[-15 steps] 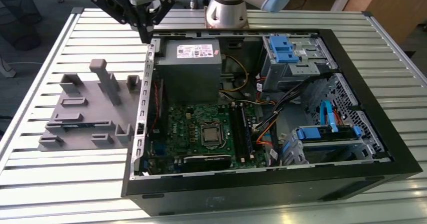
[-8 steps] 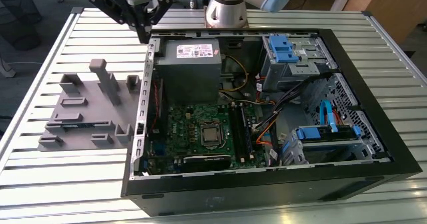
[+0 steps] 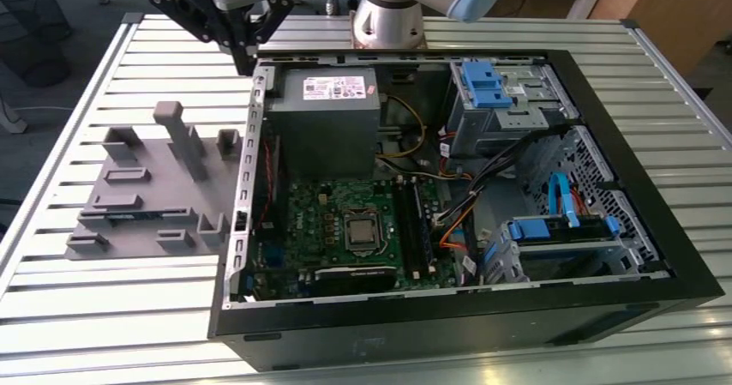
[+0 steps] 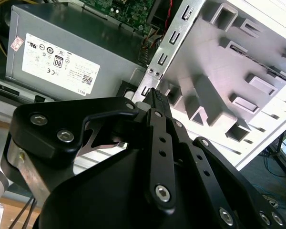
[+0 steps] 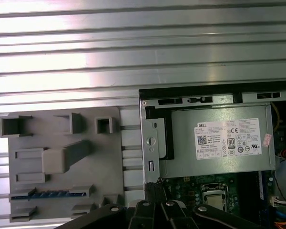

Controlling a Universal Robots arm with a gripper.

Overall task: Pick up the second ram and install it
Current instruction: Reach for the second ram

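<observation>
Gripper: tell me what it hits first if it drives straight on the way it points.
Probably the case wall, its metal edge lying right beyond the gripper tip; depth is unclear.

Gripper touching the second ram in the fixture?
Apart. In the exterior view the gripper hangs over a corner of the case; the second ram lies in the gray fixture, well clear of it.
</observation>
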